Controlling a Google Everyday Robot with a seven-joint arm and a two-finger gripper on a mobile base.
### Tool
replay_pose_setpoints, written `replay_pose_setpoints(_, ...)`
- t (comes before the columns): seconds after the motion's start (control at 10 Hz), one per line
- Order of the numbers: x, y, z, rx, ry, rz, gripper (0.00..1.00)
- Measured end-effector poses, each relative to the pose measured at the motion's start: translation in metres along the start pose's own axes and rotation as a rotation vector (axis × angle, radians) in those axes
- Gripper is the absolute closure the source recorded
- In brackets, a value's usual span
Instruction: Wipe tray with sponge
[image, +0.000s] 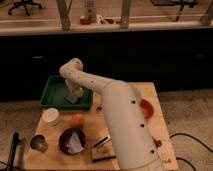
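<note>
Reaching into the green tray (50, 95), the gripper (73, 96) presses down at the sponge (72, 99); finger state cannot be told.

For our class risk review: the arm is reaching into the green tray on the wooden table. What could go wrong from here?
1. The gripper works near the right wall of the green tray; a wide stroke might hit the wall and shift the tray.
2. The tray lies at the table's back left corner, so a push could slide it off.
3. The arm spans the table to the right of the orange fruit and dark bowl; swinging back might knock them.
</note>
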Motion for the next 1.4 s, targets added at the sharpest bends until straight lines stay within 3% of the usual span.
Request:
replay_pose_setpoints(0.4, 0.017, 0.002, 0.001, 0.007, -0.002, 0.050, 1.00)
replay_pose_setpoints(0.8, 0.026, -0.013, 0.007, 0.048, -0.008, 0.056, 1.00)
replay_pose_setpoints(1.1, 0.010, -0.037, 0.018, 0.058, -0.037, 0.012, 1.00)
replay_pose_setpoints(1.2, -0.005, -0.048, 0.025, 0.050, -0.054, -0.036, 1.00)
replay_pose_setpoints(1.4, -0.019, -0.047, 0.028, 0.038, -0.062, -0.083, 1.00)
